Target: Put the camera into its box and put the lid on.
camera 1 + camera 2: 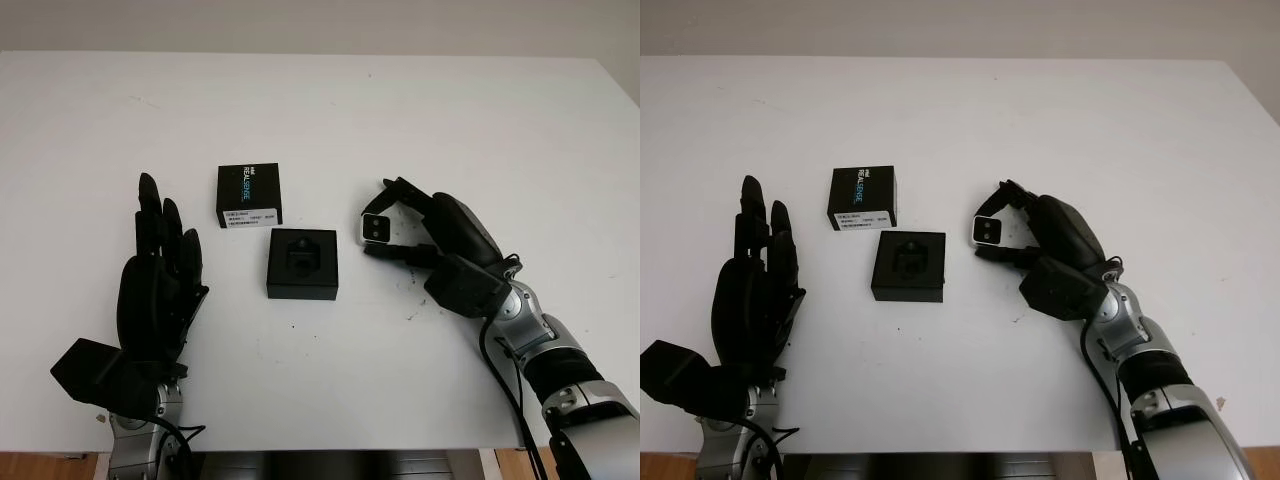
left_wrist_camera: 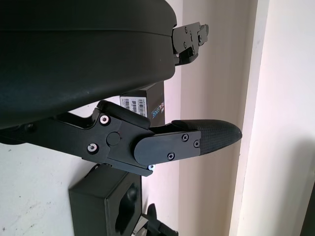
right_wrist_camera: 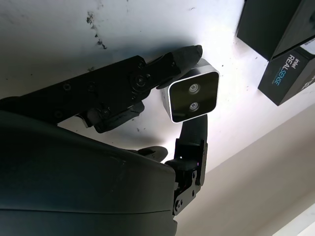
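Black fingers of the right hand (image 1: 405, 225) pinch the small silver camera with two dark lenses (image 1: 375, 229), one finger on top and one below, holding it just above the white table (image 1: 400, 110). It hangs to the right of the open black box with a moulded recess (image 1: 303, 263), near but apart from it. Beyond the box, touching or nearly touching its far left corner, lies the black printed lid with a white barcode label (image 1: 249, 195). The left hand (image 1: 160, 275) is open, upright at the table's near left, well apart from the box and holding nothing.

The grip looks slight: a pinch on two smooth faces. I judge the camera could twist or slip during the carry, or arrive skewed to the recess and perch on its edge, after which the lid would not seat. A push from the fingers could also slide the unheld box.
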